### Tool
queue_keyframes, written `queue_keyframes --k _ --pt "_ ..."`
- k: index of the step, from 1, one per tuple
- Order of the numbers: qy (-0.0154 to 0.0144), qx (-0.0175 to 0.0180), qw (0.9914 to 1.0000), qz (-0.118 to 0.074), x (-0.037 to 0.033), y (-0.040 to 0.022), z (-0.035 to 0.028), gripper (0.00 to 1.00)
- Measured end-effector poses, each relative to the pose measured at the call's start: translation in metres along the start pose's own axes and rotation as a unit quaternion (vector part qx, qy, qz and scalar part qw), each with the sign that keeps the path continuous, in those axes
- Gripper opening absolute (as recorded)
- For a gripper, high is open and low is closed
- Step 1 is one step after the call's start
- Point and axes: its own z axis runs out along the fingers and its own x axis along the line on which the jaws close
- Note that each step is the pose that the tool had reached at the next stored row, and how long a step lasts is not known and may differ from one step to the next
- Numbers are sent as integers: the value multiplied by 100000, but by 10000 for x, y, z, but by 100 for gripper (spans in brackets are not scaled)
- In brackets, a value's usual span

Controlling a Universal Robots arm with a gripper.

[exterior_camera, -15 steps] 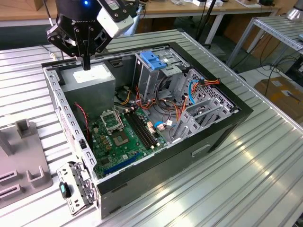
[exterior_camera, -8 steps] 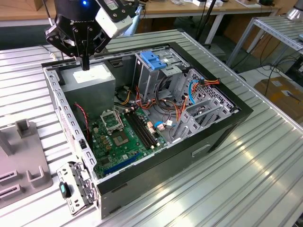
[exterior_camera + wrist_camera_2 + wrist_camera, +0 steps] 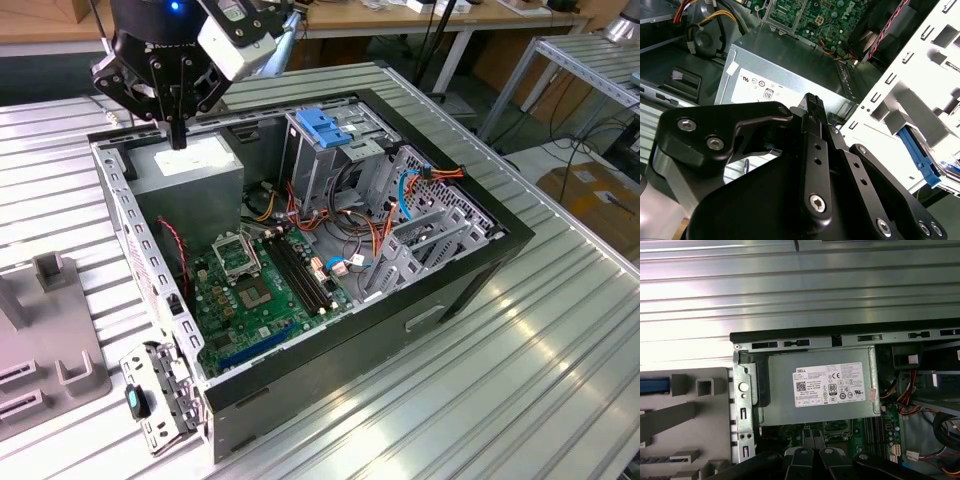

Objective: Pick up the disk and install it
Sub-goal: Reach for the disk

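My gripper [image 3: 178, 138] hangs shut, with nothing between its fingers, just above the grey power supply box [image 3: 195, 165] at the back corner of the open computer case [image 3: 480, 260]. In the second wrist view the black fingers [image 3: 807, 440] press together over the white label [image 3: 829, 385]. The disk shows as a bright blue carrier rail [image 3: 654, 386] lying in a slot of the grey fixture [image 3: 690, 415] outside the case. In the second wrist view the blue rail [image 3: 917, 157] sits beyond the case's perforated wall. The disk's metal body is mostly hidden.
A metal drive cage topped by blue clips [image 3: 325, 125] stands in the case near its far side. The green motherboard [image 3: 260, 290] and loose cables [image 3: 350, 250] lie below. The case's hinged side wall [image 3: 140, 260] rises between the gripper and the grey fixture [image 3: 50, 340].
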Motion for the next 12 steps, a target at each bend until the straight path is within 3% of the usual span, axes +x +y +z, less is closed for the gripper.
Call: queue_keyframes --k 12 --pt "-2 -3 100000 2 42 -3 -1 11"
